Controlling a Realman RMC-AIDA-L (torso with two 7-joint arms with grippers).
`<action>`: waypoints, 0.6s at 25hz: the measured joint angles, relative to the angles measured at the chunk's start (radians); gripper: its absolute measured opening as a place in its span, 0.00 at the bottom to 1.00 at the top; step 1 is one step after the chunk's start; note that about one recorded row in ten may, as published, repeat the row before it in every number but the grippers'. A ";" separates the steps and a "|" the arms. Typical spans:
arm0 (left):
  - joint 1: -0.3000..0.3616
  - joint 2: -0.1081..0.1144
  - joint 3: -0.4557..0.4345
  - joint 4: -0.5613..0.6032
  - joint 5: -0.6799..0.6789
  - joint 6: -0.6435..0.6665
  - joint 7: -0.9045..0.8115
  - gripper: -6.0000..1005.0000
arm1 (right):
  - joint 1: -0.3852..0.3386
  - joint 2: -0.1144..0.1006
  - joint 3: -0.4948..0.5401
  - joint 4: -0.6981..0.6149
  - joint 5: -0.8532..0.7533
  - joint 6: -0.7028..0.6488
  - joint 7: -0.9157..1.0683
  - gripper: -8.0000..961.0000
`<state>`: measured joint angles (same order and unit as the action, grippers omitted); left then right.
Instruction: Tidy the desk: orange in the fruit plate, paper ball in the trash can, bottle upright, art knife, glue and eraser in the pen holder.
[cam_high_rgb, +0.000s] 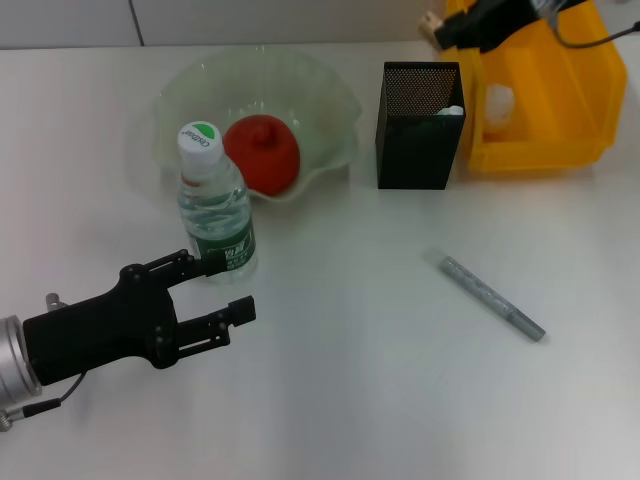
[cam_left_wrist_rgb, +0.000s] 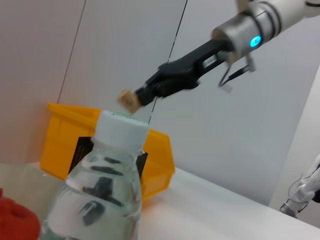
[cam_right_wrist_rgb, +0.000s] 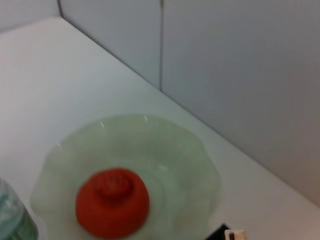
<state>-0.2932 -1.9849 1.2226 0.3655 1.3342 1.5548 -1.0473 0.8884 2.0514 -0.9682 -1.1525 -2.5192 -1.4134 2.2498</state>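
Note:
The bottle stands upright in front of the fruit plate, which holds the orange. My left gripper is open just in front of the bottle's base, with one finger close to it. At the far right my right gripper is shut on the tan eraser, hovering above and behind the pen holder. The left wrist view shows the eraser in the right gripper, beyond the bottle cap. A slim grey art knife lies on the desk at right.
The yellow trash can stands right of the pen holder, with a white lump inside. Something white shows at the pen holder's inner corner. The right wrist view looks down on the orange in the plate.

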 joint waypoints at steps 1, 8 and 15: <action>0.001 0.000 0.000 -0.001 0.000 0.008 0.000 0.76 | 0.014 0.004 -0.002 0.030 -0.027 0.015 0.001 0.12; 0.002 -0.001 0.000 -0.004 0.000 0.013 0.002 0.76 | 0.052 0.024 -0.053 0.147 -0.113 0.072 0.020 0.15; 0.005 -0.004 0.000 -0.004 0.001 0.011 0.010 0.76 | 0.040 0.027 -0.079 0.133 -0.109 0.095 0.026 0.24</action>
<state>-0.2881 -1.9892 1.2226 0.3620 1.3349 1.5659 -1.0376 0.9280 2.0782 -1.0471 -1.0190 -2.6279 -1.3187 2.2754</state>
